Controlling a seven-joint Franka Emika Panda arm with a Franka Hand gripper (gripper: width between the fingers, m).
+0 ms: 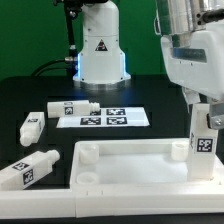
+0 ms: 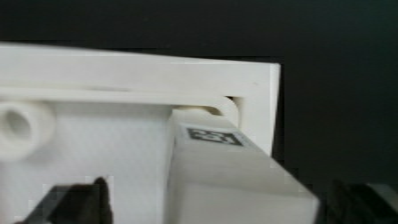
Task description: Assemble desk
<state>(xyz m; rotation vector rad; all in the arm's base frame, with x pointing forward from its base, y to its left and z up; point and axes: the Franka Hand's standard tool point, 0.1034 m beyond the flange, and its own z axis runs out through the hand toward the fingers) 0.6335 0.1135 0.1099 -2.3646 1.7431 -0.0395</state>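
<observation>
Desk top (image 1: 130,168): laid flat, rim up, at the near side of the black table (image 1: 150,95); one corner is seen close in the wrist view (image 2: 107,90).
Upright leg (image 1: 205,142): stood on the desk top's near right corner, tag outward; its tag is also seen in the wrist view (image 2: 217,140).
Gripper (image 1: 203,118): lowered over the upright leg from above. The dark fingers (image 2: 80,200) are seen on either side of it, but the leg is only straddled, not pinched.
Loose legs: the far loose leg (image 1: 72,108), left loose leg (image 1: 32,125) and near loose leg (image 1: 28,170) are laid on the table, left of the desk top and apart from it.
Marker board (image 1: 103,117): laid beyond the desk top, before the robot base (image 1: 100,50).
Obstruction: the near right corner joint is hidden by the arm and the upright leg.
</observation>
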